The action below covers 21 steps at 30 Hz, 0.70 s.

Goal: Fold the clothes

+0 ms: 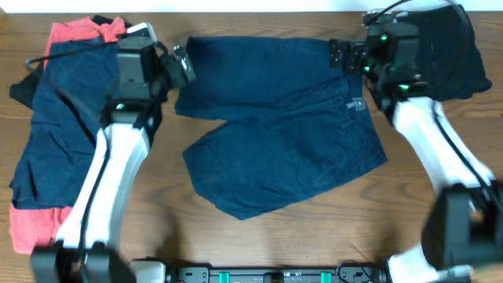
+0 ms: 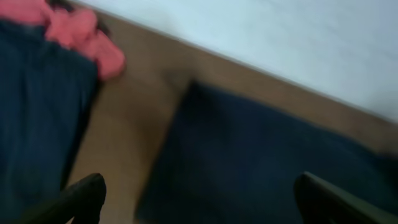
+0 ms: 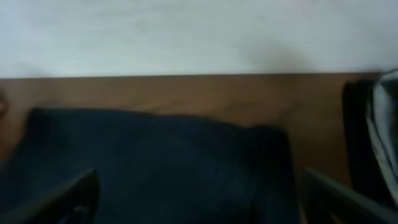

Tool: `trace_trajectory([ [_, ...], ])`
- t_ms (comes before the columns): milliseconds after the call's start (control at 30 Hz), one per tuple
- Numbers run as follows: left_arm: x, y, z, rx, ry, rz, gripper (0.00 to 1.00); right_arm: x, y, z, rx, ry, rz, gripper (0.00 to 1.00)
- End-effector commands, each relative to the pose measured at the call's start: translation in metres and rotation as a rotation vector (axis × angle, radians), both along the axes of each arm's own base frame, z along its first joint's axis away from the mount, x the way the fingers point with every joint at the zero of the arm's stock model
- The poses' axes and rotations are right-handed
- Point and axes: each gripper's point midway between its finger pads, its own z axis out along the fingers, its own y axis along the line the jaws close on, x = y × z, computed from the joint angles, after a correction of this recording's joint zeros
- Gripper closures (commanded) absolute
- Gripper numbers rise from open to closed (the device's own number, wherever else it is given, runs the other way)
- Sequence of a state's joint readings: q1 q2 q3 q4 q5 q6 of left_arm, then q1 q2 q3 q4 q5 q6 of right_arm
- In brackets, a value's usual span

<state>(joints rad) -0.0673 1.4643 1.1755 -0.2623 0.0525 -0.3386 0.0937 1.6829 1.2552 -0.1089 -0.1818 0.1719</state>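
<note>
Dark navy shorts (image 1: 283, 134) lie spread flat in the middle of the wooden table. My left gripper (image 1: 182, 66) hovers at the shorts' far left corner, open and empty; in the left wrist view the shorts (image 2: 261, 162) lie between its fingers (image 2: 199, 202). My right gripper (image 1: 339, 53) hovers at the far right corner, open and empty; the right wrist view shows the waistband (image 3: 161, 162) under its fingers (image 3: 199, 199). A pile of navy (image 1: 55, 126) and coral-red clothes (image 1: 35, 232) lies at the left. Black folded clothes (image 1: 456, 47) sit at the far right.
The table's far edge (image 3: 186, 76) meets a white surface just behind the shorts. The coral-red garment (image 2: 81, 37) lies close left of my left gripper. Bare wood (image 1: 165, 220) shows in front of the shorts. The arm bases stand at the near edge.
</note>
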Motion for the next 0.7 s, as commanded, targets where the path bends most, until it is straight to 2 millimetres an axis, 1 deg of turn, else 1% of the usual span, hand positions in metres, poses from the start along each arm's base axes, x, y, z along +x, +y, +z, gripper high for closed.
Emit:
trace_trajectory([
  [0, -0.038, -0.021, 0.01, -0.071, 0.072, -0.119, 0.02, -0.04, 0.005, 0.042, 0.025, 0.007, 0.064, 0.01],
  [67, -0.073, -0.024, -0.004, -0.09, 0.206, -0.115, 0.02, -0.066, 0.003, 0.04, 0.02, 0.087, 0.064, 0.01],
  [133, -0.108, -0.026, -0.022, -0.096, 0.353, -0.107, 0.02, -0.097, -0.003, 0.027, 0.002, 0.205, 0.045, 0.01],
  [200, -0.141, -0.029, -0.039, -0.085, 0.5, -0.117, 0.02, -0.12, -0.009, 0.013, -0.02, 0.31, 0.025, 0.01],
  [267, -0.171, -0.032, -0.057, -0.068, 0.633, -0.129, 0.02, -0.138, -0.015, -0.002, -0.044, 0.406, 0.007, 0.01],
  [333, -0.191, -0.034, -0.072, -0.063, 0.719, -0.131, 0.01, -0.15, -0.021, -0.014, -0.069, 0.472, -0.013, 0.02],
  [367, -0.2, -0.035, -0.081, -0.066, 0.758, -0.123, 0.04, -0.157, -0.024, -0.021, -0.082, 0.513, -0.021, 0.02],
  [433, -0.212, -0.037, -0.099, -0.072, 0.811, -0.104, 0.07, -0.161, -0.024, -0.026, -0.09, 0.534, -0.017, 0.02],
  [500, -0.222, -0.039, -0.12, -0.078, 0.847, -0.087, 0.13, -0.164, -0.025, -0.032, -0.097, 0.549, -0.011, 0.02],
  [600, -0.229, -0.04, -0.151, -0.078, 0.855, -0.087, 0.19, -0.166, -0.025, -0.035, -0.098, 0.556, -0.011, 0.02],
  [667, -0.231, -0.04, -0.17, -0.08, 0.841, -0.089, 0.19, -0.165, -0.025, -0.035, -0.099, 0.554, -0.009, 0.01],
])
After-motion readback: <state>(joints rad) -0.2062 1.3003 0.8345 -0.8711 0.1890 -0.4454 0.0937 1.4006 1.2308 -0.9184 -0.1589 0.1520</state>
